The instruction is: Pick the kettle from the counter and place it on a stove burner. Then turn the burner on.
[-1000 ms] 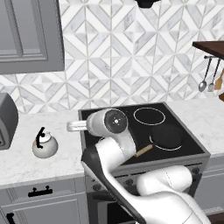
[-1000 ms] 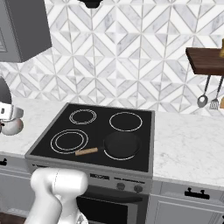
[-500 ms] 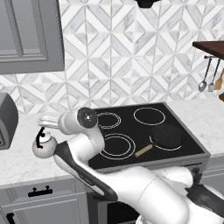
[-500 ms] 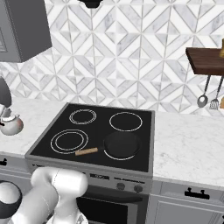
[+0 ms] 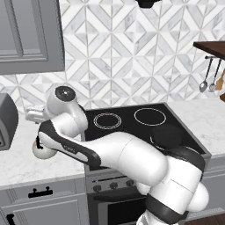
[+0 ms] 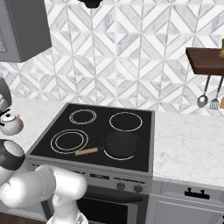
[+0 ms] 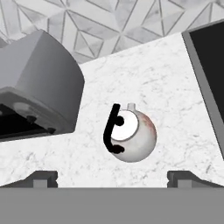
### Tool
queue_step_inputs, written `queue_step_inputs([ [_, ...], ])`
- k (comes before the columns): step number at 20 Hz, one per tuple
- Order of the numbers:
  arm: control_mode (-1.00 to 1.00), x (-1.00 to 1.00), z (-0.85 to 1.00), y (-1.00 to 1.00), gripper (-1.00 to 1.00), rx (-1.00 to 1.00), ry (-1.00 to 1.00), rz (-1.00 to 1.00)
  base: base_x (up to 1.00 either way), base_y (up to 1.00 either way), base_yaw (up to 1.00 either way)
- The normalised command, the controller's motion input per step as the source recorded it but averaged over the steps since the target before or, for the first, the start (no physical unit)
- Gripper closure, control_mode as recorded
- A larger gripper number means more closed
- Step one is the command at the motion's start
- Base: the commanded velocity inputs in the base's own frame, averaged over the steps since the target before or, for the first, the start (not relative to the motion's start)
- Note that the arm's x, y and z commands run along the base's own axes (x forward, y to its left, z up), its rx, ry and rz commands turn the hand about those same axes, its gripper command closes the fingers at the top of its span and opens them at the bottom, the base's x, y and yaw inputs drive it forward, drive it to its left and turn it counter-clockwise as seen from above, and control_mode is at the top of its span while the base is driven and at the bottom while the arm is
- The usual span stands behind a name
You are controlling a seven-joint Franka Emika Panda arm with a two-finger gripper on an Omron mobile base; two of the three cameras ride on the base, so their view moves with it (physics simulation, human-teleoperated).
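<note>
The kettle is small, round and white, with a black arched handle. It stands on the white marble counter, seen from above in the hand view. My gripper hovers over it, open, with the fingertips apart and nothing between them. From the left base camera my arm stretches left over the counter and covers most of the kettle. In the right base view the kettle sits at the far left edge. The stove burner, a large double ring, lies front left on the black cooktop.
A grey toaster stands close beside the kettle, also seen as the toaster at the far left. A black pan with a wooden handle occupies the front right burner. Utensils hang under a shelf at the right.
My arm has swung left from over the cooktop to over the counter above the kettle. The gripper has stayed open. The kettle has not moved.
</note>
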Motion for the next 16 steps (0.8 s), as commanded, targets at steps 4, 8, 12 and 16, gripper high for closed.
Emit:
queue_step_inputs([
  [4,-1.00,0.00,-0.01,0.01,-1.00,-0.04,0.00,0.00,0.00,0.00,0.00],
  [8,-1.00,0.04,-0.06,0.22,-1.00,-0.01,0.04,0.02,0.00,0.00,0.00],
  [12,-1.00,0.45,-0.33,1.00,-1.00,-0.13,0.25,0.07,0.00,0.00,0.00],
  [16,-1.00,0.35,-0.46,0.52,-1.00,-0.21,0.28,0.06,0.00,0.00,0.00],
])
